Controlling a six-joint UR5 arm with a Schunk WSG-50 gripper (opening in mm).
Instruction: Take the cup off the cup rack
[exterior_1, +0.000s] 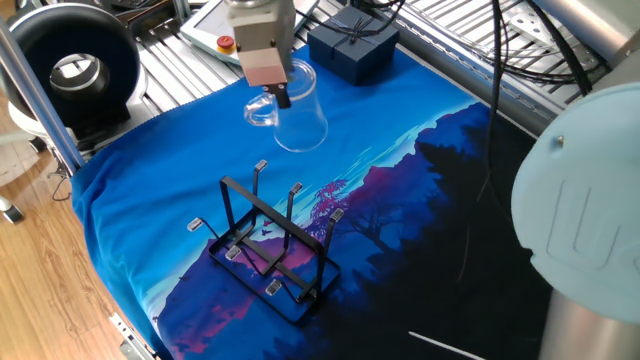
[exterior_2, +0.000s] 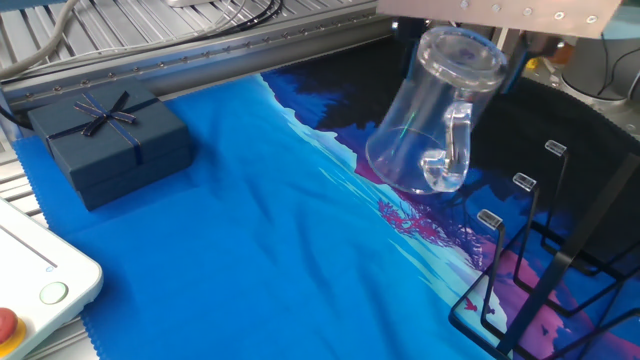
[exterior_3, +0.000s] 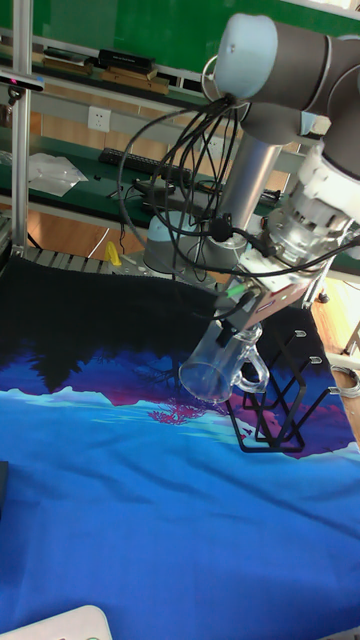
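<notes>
Hanging in the air clear of the cup rack (exterior_1: 268, 247), the cup (exterior_1: 292, 113) is a smooth transparent mug with a thick round base and a loop handle, tilted so its open mouth points down toward the cloth; the gripper (exterior_1: 281, 95) has its jaws closed narrow on the cup near its base end, the rest of the glass hanging free below; the cup rack stands on the cloth at about 6 o'clock from the cup in the one fixed view, a thin black metal frame with a rectangular base and slanted prongs tipped in small grey caps, every prong bare; the cloth (exterior_1: 180, 190) is a soft, faintly creased fabric printed with blue sky, purple hills and black tree shapes; a dark navy gift box (exterior_2: 108, 143) with a thin ribbon bow sits at 10 o'clock in the other fixed view; the grey arm joint cap (exterior_1: 590, 225) bears part of an embossed letter mark, not fully readable.
</notes>
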